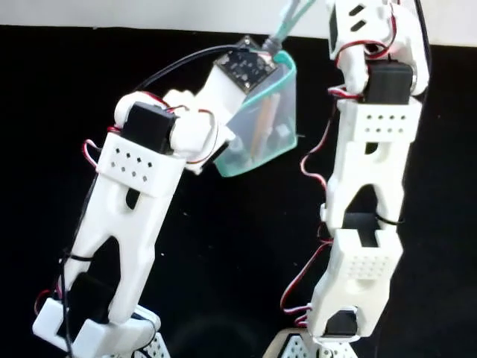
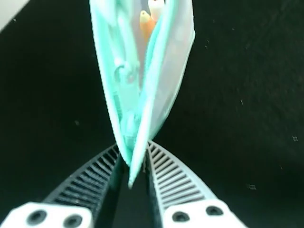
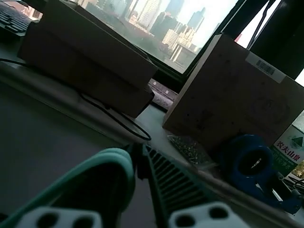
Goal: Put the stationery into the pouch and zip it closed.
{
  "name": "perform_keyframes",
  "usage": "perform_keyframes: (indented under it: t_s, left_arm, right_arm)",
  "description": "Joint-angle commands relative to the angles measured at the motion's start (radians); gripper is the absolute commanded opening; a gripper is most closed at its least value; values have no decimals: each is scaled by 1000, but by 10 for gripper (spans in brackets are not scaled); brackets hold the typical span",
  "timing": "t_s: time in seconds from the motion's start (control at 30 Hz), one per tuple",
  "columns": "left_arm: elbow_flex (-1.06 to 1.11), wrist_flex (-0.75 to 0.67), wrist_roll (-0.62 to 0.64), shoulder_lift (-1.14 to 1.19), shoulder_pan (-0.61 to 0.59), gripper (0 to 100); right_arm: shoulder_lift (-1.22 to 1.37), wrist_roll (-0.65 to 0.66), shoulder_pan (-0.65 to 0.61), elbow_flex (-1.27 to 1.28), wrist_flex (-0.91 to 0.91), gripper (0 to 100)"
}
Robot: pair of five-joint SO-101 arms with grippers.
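The black table (image 1: 246,246) lies beneath the clear plastic pouch (image 1: 272,123) with teal edging, which hangs tilted in the air, off the table. The left gripper (image 2: 130,164) is at one corner of the pouch, its ribbed fingers pressed together on the teal seam there. The right gripper (image 3: 141,156) is above the pouch, pinched closed on the pouch's teal strap (image 3: 107,171). Inside the pouch stand an orange pencil-like stick (image 2: 146,26) and a white-tipped one (image 2: 156,8) just beside it. The pouch's mouth gapes open, with the teal zip slider (image 2: 124,76) partway along it.
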Motion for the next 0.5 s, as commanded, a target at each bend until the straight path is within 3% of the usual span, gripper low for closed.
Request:
perform_keyframes:
  t_s: [0.0, 0.23, 0.47]
  left_arm:
    - [13, 81, -3, -19, -28, 6]
    - [19, 101, -2, -162, -28, 6]
    - [21, 103, 2, -203, -28, 6]
  right_arm:
    - [-15, 6, 151, 56, -134, 5]
    - [-15, 6, 317, 234, -344, 5]
    - [-16, 6, 412, 349, -427, 5]
